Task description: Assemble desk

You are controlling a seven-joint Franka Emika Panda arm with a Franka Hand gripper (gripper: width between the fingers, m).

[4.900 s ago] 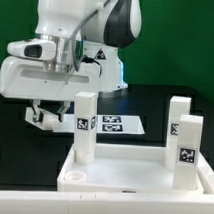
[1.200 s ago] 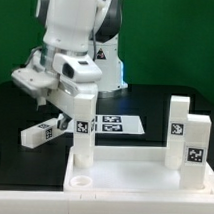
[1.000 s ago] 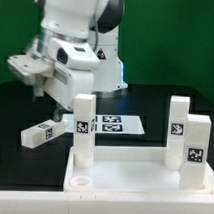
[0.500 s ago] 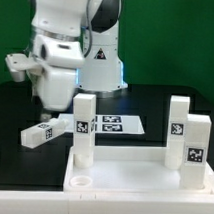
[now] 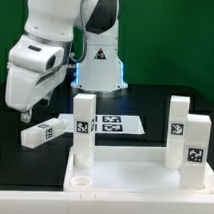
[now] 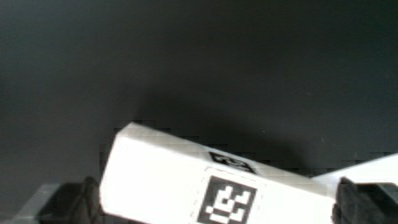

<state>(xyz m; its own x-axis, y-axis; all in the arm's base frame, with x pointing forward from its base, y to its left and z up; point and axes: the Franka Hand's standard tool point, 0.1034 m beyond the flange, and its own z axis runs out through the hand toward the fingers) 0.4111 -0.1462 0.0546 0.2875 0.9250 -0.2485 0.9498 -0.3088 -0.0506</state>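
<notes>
Legs come to four by your count. Three stand upright in the tabletop panel [image 5: 143, 176]: one back leg [image 5: 84, 129] at its far corner toward the exterior view's left, and two more [image 5: 178, 123] [image 5: 195, 148] close together at about 3 o'clock in that view. The fourth, a loose leg [image 5: 44, 132], lies flat on the black table [image 5: 18, 167] at about 9 o'clock, tilted, well apart from the panel. You have one panel, sitting at 5 o'clock, with one empty round socket [image 5: 79, 179] just in front of the back leg. One marker board [image 5: 116, 124] lies behind that leg, near centre.

Your arm leans over from 12 o'clock toward 9 o'clock, wrist pitched down above the loose leg. In the wrist view that leg [image 6: 222, 180] fills the space ahead of the gripper [image 6: 222, 205], a dark fingertip [image 6: 71, 205] showing at either side of it. The jaws stand spread wide and released, grasping nothing; you cannot tell whether the tips touch the leg.
</notes>
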